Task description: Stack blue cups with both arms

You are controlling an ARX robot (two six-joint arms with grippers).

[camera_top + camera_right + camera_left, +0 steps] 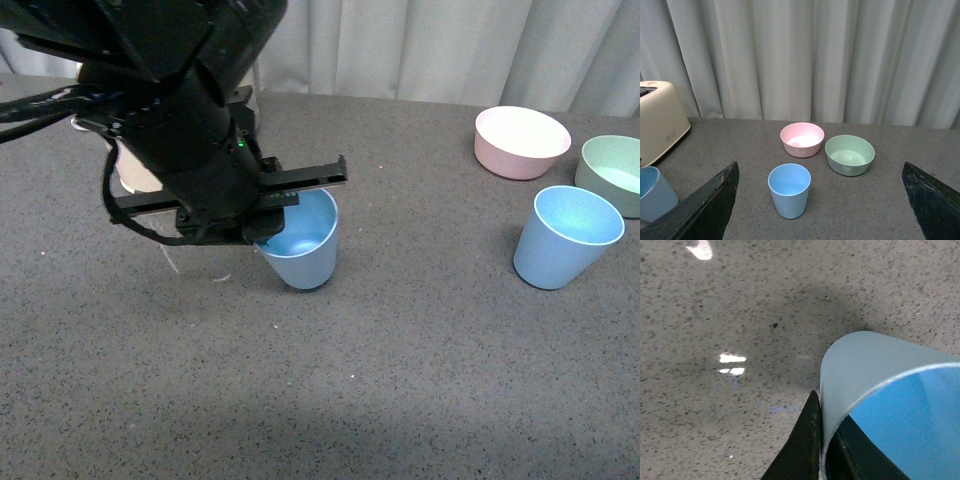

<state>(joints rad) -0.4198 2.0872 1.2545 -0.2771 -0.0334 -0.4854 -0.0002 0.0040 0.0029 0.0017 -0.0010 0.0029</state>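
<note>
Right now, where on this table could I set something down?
Free: the table stretch between the held blue cup and the loose blue cup, and the near strip before both. Crowded: far right, where pink bowl, green bowl and loose blue cup cluster.

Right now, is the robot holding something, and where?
The left gripper pinches one blue cup by its rim; the right gripper holds nothing.

The left cup [305, 250] is being held in the left gripper [272, 222]; the right cup [565, 238] is being kept before the left bowl [520, 142] and the right bowl [612, 172].
</note>
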